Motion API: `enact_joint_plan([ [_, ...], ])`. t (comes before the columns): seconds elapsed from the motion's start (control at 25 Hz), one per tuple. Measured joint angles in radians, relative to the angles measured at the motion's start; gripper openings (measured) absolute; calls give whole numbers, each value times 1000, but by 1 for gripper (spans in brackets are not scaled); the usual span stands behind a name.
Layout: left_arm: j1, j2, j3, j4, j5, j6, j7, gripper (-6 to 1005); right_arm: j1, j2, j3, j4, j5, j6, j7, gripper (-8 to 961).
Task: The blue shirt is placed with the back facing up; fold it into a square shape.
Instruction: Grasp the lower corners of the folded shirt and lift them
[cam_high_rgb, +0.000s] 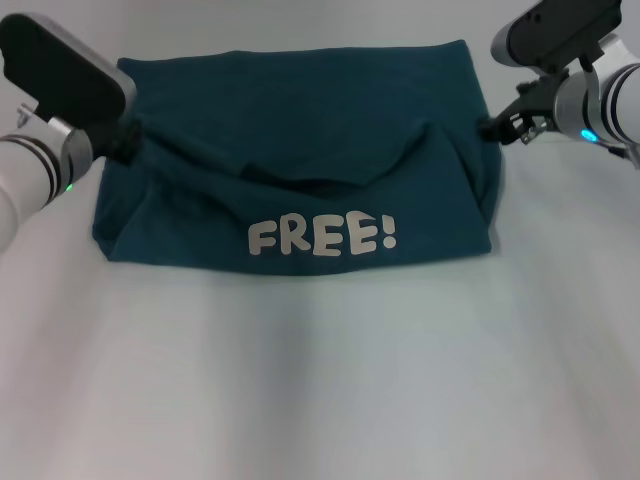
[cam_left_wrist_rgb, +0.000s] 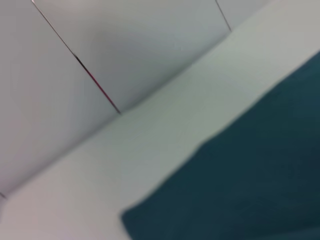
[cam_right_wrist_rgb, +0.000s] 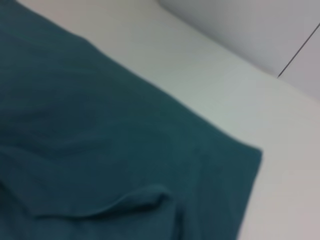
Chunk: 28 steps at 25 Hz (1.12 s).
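The blue shirt (cam_high_rgb: 300, 130) lies on the white table, its near part folded over so the white "FREE!" lettering (cam_high_rgb: 322, 236) faces up along the front. My left gripper (cam_high_rgb: 124, 141) is at the shirt's left edge, holding nothing. My right gripper (cam_high_rgb: 493, 128) is at the right edge, also holding nothing. The folded layer lies on the shirt and sags in the middle. In the left wrist view only a corner of the shirt (cam_left_wrist_rgb: 250, 175) shows, and in the right wrist view the cloth (cam_right_wrist_rgb: 100, 140) shows with a raised fold; neither shows fingers.
The white table (cam_high_rgb: 320, 380) runs wide in front of the shirt. A pale wall (cam_left_wrist_rgb: 125, 45) with thin seams rises just behind the table's far edge, close to the shirt's far hem.
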<state>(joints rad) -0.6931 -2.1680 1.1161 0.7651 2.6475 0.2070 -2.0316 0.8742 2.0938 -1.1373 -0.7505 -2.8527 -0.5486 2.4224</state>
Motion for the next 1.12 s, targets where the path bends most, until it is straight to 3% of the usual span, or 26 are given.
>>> enact_joint_plan([
  [0.16, 8, 3, -34, 58, 5, 202, -39, 449, -42, 5, -19, -100, 2, -112, 60, 679],
  [0.44, 28, 13, -112, 225, 23, 582, -58, 456, -198, 5, -169, -346, 52, -206, 172, 678],
  [0.64, 45, 19, -160, 242, 58, 649, -61, 455, -256, 5, -209, -373, 108, -208, 183, 678],
  [0.84, 34, 49, -197, 154, 61, 664, -55, 454, -283, 5, -228, -367, 133, -203, 183, 678],
  [1.12, -3, 61, -238, 77, 32, 656, -26, 453, -283, 5, -241, -331, 143, -173, 184, 677],
])
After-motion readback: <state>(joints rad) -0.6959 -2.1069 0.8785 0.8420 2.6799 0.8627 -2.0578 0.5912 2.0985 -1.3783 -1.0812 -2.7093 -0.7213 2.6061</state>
